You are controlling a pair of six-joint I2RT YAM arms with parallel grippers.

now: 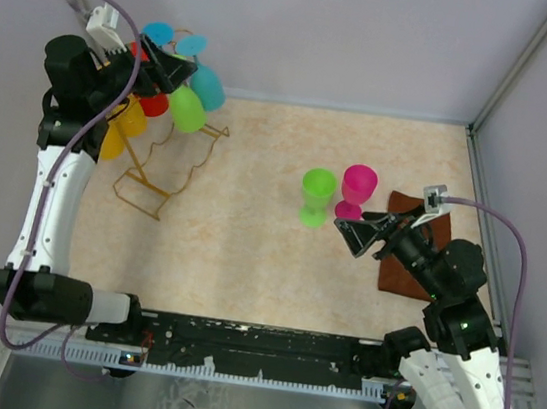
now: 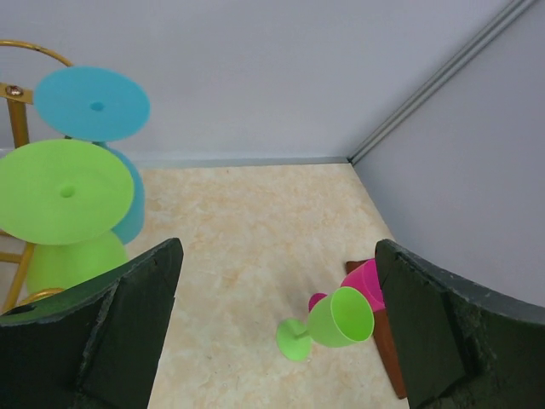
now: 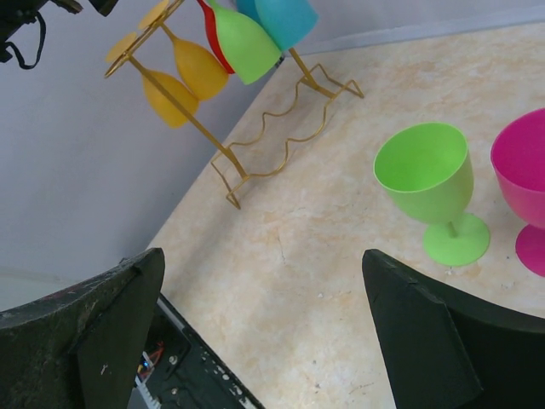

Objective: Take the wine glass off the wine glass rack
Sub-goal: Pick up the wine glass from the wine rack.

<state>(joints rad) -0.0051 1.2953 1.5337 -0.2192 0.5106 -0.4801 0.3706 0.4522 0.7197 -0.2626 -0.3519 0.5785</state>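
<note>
Wine glass rack (image 1: 158, 164) stands on the tabletop (image 1: 246, 261) at upper left of the top view; hanging bowl-down from its arms we see a teal wine glass (image 1: 208, 87), a hanging green wine glass (image 1: 187, 109), a red wine glass (image 1: 154, 104) and yellow wine glasses (image 1: 128, 120).

Left jaws are up at the rack's top, just beside the teal and hanging green glasses; spread wide, nothing between them; we can't tell if they touch a glass.

Right jaws are at centre right, also spread wide, gripping nothing; just beside an upright pink wine glass (image 1: 357, 187) and an upright green wine glass (image 1: 316, 195), side by side, well apart from the rack.

Brown cloth (image 1: 411, 268) lies at right, partly under the right arm.
</note>
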